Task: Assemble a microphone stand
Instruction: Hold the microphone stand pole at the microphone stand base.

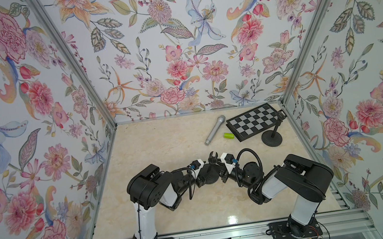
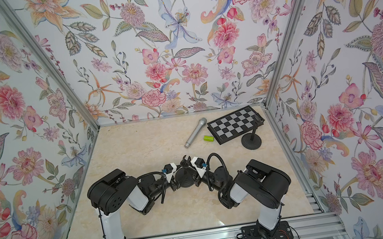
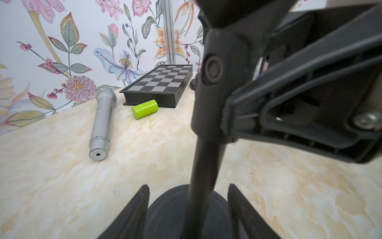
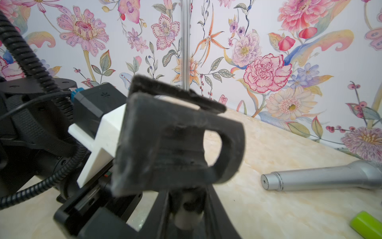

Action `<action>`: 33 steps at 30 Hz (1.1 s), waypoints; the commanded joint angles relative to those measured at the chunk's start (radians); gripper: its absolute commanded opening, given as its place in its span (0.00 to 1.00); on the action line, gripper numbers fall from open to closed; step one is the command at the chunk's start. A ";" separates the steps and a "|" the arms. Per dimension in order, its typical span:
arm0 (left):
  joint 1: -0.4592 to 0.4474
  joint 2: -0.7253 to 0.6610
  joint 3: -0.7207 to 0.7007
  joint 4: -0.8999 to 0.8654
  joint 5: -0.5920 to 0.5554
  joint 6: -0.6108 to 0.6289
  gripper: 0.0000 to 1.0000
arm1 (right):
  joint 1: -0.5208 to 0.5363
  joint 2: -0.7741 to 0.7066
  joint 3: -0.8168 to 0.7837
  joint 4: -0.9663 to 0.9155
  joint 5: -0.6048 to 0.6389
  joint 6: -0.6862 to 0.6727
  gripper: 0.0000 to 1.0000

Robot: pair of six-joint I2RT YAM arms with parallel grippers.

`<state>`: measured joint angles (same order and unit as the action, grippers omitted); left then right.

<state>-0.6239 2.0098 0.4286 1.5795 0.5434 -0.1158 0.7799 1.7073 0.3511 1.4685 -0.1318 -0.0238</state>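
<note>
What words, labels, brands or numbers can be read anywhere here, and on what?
None: no text can be read in any view.
The silver microphone, the chessboard case, the green cylinder and the near black stand show no writing.

near stand (image 1: pixel 213 159): I have it upright mid-worktop (image 1: pixel 164 149), between my left claw (image 3: pixel 188 186) and right claw (image 4: pixel 186 204).
microphone (image 1: pixel 215 130): lying behind the near stand, toward the back wall.
cylinder (image 1: pixel 228 135): just right of the microphone, before the chessboard (image 1: pixel 253 121).
chessboard: I see it in the back right corner.
second stand (image 1: pixel 272 138): upright, before the chessboard's right end.
</note>
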 commanded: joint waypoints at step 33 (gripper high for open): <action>-0.111 0.170 0.179 0.261 0.065 0.010 0.18 | -0.072 -0.286 0.045 -0.639 0.081 -0.105 0.00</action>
<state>-0.7006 2.1567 0.5987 1.5799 0.5667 -0.1165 0.7429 1.4258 0.3935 0.9573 -0.0776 -0.0944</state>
